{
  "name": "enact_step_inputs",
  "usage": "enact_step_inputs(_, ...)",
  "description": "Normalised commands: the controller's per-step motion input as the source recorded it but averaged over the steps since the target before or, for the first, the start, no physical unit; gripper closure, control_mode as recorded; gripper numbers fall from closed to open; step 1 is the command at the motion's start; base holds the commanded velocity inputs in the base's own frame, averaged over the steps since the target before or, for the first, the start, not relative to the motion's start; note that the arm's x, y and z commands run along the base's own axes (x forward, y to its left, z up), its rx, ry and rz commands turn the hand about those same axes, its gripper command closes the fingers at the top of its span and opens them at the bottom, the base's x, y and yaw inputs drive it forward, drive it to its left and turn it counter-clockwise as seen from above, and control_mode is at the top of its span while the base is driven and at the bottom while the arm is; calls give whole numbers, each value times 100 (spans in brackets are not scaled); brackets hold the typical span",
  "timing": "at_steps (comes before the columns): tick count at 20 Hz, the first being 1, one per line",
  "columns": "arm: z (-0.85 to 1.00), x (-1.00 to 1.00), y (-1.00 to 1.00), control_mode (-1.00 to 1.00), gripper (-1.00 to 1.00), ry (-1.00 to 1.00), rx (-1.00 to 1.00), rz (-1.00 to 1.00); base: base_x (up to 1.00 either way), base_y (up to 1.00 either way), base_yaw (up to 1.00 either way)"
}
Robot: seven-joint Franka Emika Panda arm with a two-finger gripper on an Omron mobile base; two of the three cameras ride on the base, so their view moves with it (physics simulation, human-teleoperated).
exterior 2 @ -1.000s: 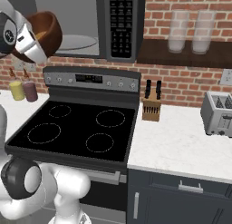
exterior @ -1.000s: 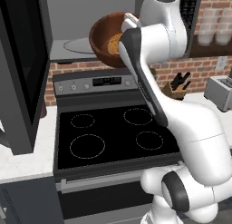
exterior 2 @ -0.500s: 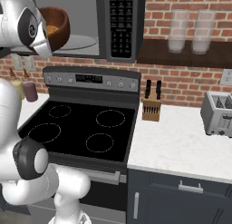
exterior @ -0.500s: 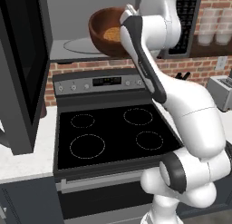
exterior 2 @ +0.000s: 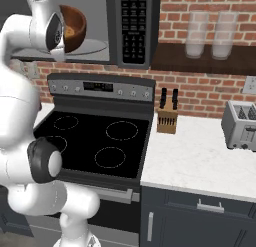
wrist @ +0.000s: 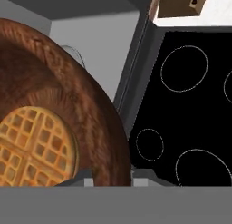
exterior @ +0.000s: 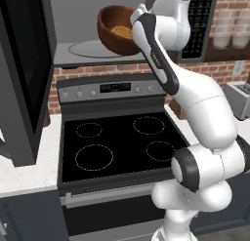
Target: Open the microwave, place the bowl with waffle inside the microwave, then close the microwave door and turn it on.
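Left base view: bowl (exterior: 118, 28) with waffle (exterior: 122, 31) tilted above turntable (exterior: 90, 49) at microwave (exterior: 122, 25) mouth, door (exterior: 27, 74) open. Pincer (exterior: 137, 21) clamped on bowl rim.

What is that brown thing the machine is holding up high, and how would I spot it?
Look above the black-topped stove to the open dark grey microwave. At its mouth hangs a round reddish-brown wooden bowl, tilted, with a golden waffle inside.
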Motion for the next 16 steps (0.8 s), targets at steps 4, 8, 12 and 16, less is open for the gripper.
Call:
enact_step_inputs(4, -7, 69, 4, -100, 100, 0, 6, -5, 0, 0, 0)
enact_step_inputs(8, -19, 63, 11, -100, 100, 1, 1, -7, 0, 0, 0)
enact_step_inputs(12, -19, 48, 16, -100, 100, 8, 0, -6, 0, 0, 0)
enact_step_inputs(16, 0, 32, 18, -100, 100, 0, 2, -3, 0, 0, 0)
